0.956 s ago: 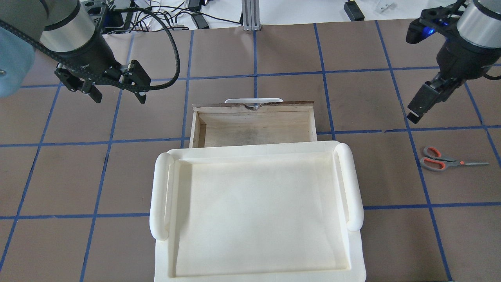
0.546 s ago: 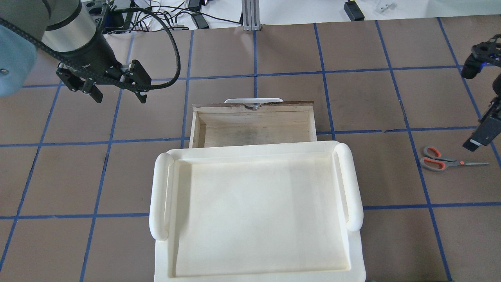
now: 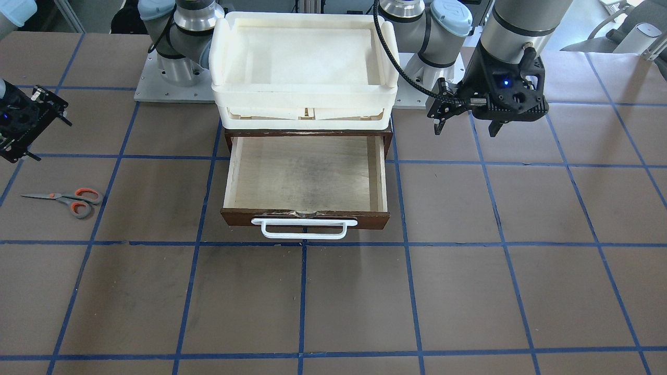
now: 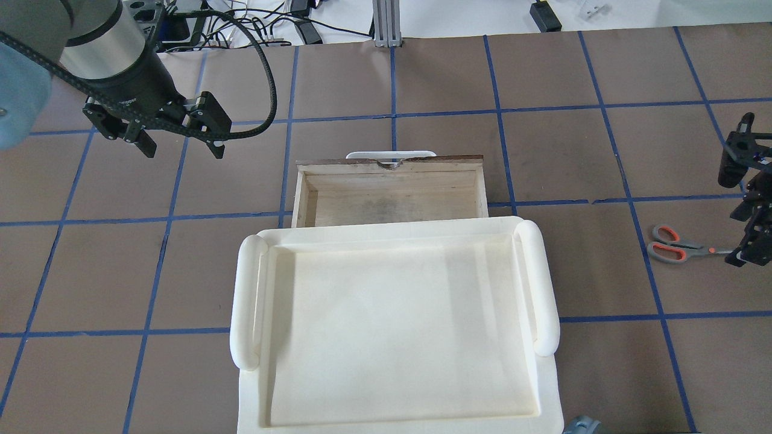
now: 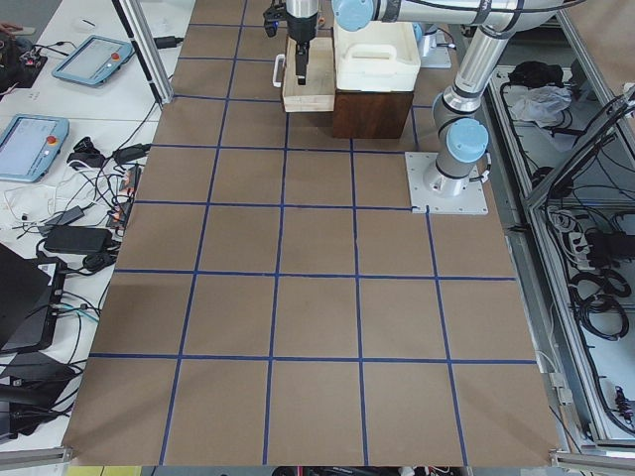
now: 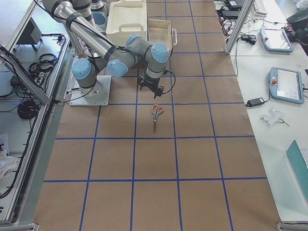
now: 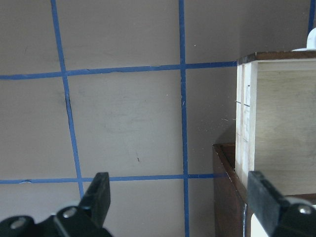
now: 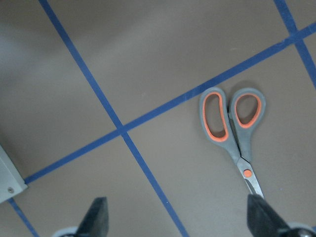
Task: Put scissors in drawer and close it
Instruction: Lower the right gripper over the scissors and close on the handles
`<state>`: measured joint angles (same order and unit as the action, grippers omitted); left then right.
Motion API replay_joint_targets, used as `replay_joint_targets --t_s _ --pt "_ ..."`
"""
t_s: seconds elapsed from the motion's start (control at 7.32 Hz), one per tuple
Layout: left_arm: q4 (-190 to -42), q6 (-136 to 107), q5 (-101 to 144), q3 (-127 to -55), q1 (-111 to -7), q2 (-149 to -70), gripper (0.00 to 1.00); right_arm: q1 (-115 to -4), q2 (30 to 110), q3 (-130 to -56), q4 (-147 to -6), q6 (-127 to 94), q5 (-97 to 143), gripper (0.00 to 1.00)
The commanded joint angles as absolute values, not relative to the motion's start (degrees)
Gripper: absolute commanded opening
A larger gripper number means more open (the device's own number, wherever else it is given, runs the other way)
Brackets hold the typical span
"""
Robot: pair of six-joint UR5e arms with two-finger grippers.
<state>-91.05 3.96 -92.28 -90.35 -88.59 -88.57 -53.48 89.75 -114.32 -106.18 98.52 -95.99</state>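
The small scissors with grey metal blades and grey handles lined orange-red (image 4: pixel 687 246) lie flat and closed on the brown table covering crossed by blue tape lines (image 4: pixel 567 150). They sit well off to the robot's right of the drawer, with the handles toward it and the blades pointing away. The dark brown wooden drawer with a pale plywood inside (image 3: pixel 305 174) stands pulled out toward the operators' side, its white bar handle (image 3: pixel 305 228) on the front panel. Its rear part sits under the cream-white plastic tray with rounded side rails (image 4: pixel 392 228). The right gripper (image 8: pixel 177 212) hangs over the blade end of the scissors with its two fingers spread wide and nothing between them; in the wrist view the blade tip runs toward one finger. The left gripper (image 4: pixel 181 147) hovers on the drawer's other side, near its corner, also wide open and holding nothing.
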Motion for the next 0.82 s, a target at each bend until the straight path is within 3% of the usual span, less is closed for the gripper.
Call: replay_joint_targets --t_s 0.0,0.41,0.68 --pt "-91.14 3.96 -92.29 -90.35 -88.59 -88.51 1.0 -48.45 82.73 -115.49 -115.01 109.21 -92.92 1.0" --pt "-91.05 3.6 -92.29 -90.44 -88.59 -88.59 1.0 -47.73 77.62 -122.32 -132.75 118.09 -91.06 1.0" --pt "-91.14 3.6 -92.29 -90.35 -88.59 -88.51 1.0 -47.64 77.34 -122.61 -133.5 124.08 -88.08 1.0"
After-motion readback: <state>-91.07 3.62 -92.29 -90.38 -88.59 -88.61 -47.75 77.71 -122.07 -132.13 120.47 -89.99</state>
